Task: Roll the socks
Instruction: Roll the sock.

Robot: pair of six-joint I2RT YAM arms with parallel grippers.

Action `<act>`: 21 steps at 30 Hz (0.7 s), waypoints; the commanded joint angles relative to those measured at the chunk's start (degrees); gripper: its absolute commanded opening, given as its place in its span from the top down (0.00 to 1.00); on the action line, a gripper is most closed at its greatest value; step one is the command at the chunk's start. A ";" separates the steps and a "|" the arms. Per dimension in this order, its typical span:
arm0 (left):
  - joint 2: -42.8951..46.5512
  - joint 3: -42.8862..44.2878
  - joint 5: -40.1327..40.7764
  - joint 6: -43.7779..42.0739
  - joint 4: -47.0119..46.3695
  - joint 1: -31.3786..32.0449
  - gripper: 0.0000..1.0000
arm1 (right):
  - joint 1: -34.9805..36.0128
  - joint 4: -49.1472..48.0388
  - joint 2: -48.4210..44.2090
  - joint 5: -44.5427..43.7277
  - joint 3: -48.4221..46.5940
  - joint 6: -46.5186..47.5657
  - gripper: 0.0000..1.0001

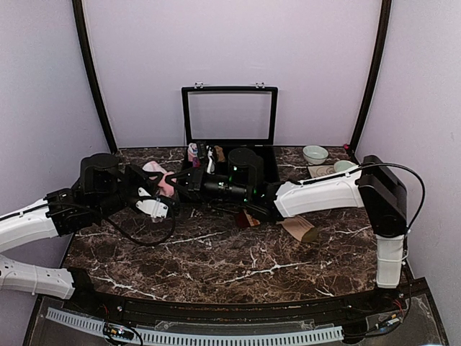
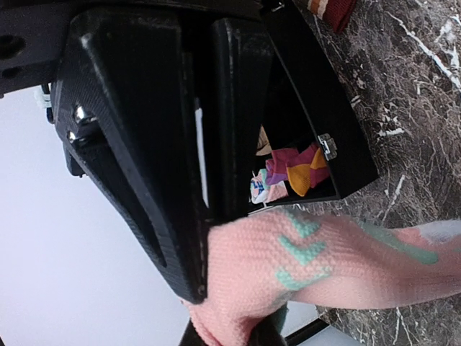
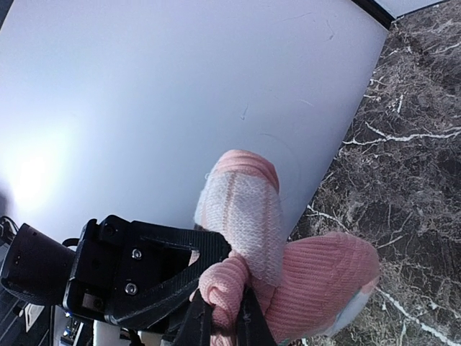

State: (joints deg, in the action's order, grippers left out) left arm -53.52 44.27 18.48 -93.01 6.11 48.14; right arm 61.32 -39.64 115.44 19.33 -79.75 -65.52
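1. Pink sock with a mint chevron pattern sits at left-centre of the marble table, spanning between both arms.
2. Left gripper: jaws clamped tight on one end of the pink sock, fabric bulging past the tips.
3. Right gripper: jaws narrow, pinching the bunched other end, with a white patch of sock folded above.
4. Striped sock lies on the table below the right arm, tan foot pointing right. Neither gripper touches it.
5. Open black case stands behind, with small rolled bundles inside.
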 commanded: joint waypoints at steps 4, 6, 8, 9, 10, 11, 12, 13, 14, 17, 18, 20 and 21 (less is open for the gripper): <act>3.00 -3.92 -1.34 -11.93 -15.41 -0.01 1.00 | 1.41 3.10 -1.77 2.51 0.52 0.05 1.00; 3.15 -2.89 -1.22 -9.83 -13.62 -0.06 1.00 | 1.43 2.37 -2.64 2.83 1.19 2.03 0.98; 3.20 1.28 -2.85 -3.08 -6.12 -0.06 1.00 | 1.43 7.98 -3.95 1.51 0.20 7.59 0.98; 3.13 4.20 -4.16 2.12 -1.57 -0.29 1.00 | 1.48 13.69 -4.87 -0.02 -0.95 11.47 0.96; 2.80 6.93 -5.81 5.93 2.18 -0.70 1.00 | 1.63 18.90 -6.25 -2.88 -1.83 15.91 0.91; 2.54 9.17 -7.23 9.08 5.42 -1.18 1.00 | 1.88 22.35 -7.75 -5.60 -1.94 19.55 0.81; 2.34 10.97 -8.79 11.81 7.40 -1.84 1.00 | 2.02 24.50 -9.26 -7.87 -1.40 22.87 0.70; 1.97 12.60 -10.17 14.40 9.60 -2.49 1.00 | 2.05 25.25 -10.78 -9.80 -0.30 25.62 0.59; 1.52 14.19 -11.64 16.85 12.14 -3.25 1.00 | 2.13 25.43 -12.48 -11.59 1.00 28.12 0.47; -0.26 19.02 -16.47 24.83 20.02 -5.33 1.00 | 2.66 24.15 -17.97 -17.15 5.82 36.53 0.35; -0.92 20.39 -17.73 27.29 22.61 -5.82 1.00 | 3.20 23.97 -19.69 -20.00 7.26 40.02 0.34; -2.30 22.74 -20.95 31.36 26.65 -6.83 1.00 | 4.82 24.81 -22.74 -27.80 9.04 49.16 0.05; -3.01 24.03 -22.15 32.87 28.49 -7.05 1.00 | 6.35 27.58 -23.47 -34.88 8.60 53.66 0.01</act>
State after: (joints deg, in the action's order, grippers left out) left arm -53.78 64.60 4.49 -72.60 22.46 42.41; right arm 64.47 -17.85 95.70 3.42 -73.21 -31.97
